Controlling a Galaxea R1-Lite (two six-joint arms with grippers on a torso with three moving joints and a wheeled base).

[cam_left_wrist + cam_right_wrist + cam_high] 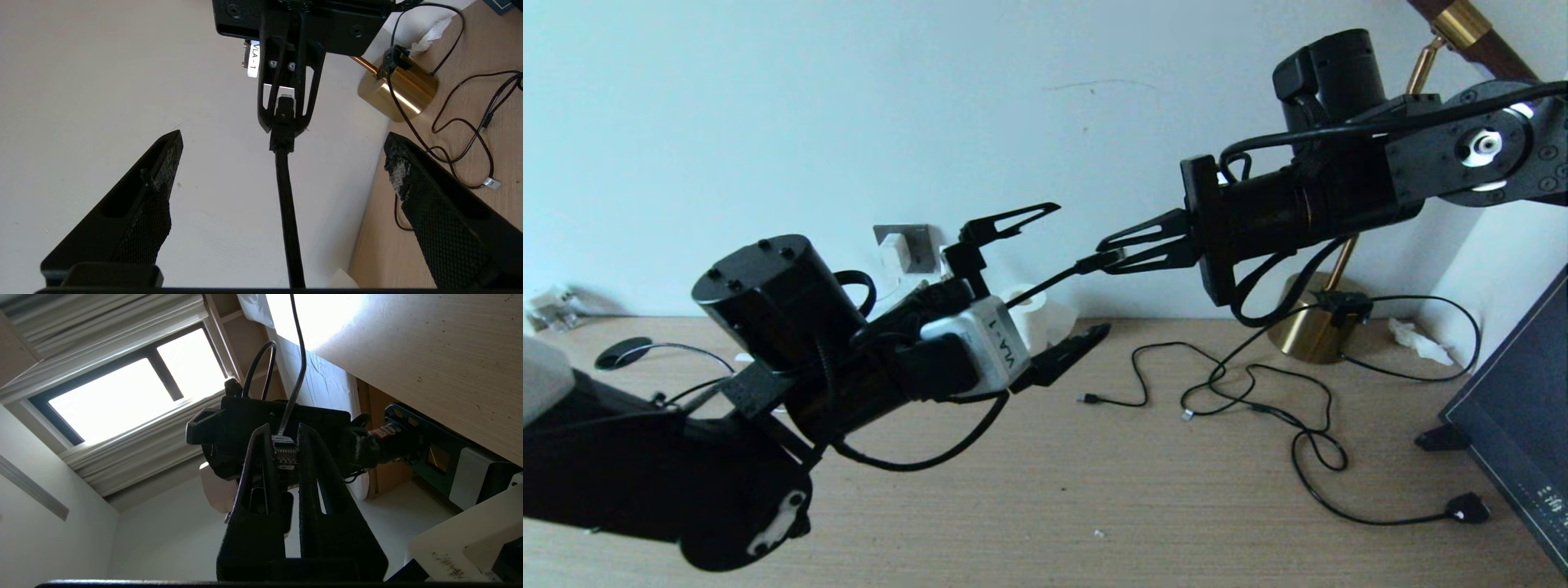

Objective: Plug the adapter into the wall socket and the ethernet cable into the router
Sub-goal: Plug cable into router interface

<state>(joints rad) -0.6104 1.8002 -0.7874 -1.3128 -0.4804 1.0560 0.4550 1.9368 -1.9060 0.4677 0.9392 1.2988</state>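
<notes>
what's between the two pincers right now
The ethernet cable. In the left wrist view it runs up between the open left pincer fingers to the right pincer, which is shut on its plug. Head view agrees.

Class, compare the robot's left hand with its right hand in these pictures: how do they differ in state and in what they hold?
1. The left hand stands wide open; the right hand is shut.
2. The left hand holds nothing, while the right hand pinches the plug of the ethernet cable.
3. The cable runs from the right hand out between the left hand's fingers, touching neither.

Both are black and raised above the desk.
</notes>
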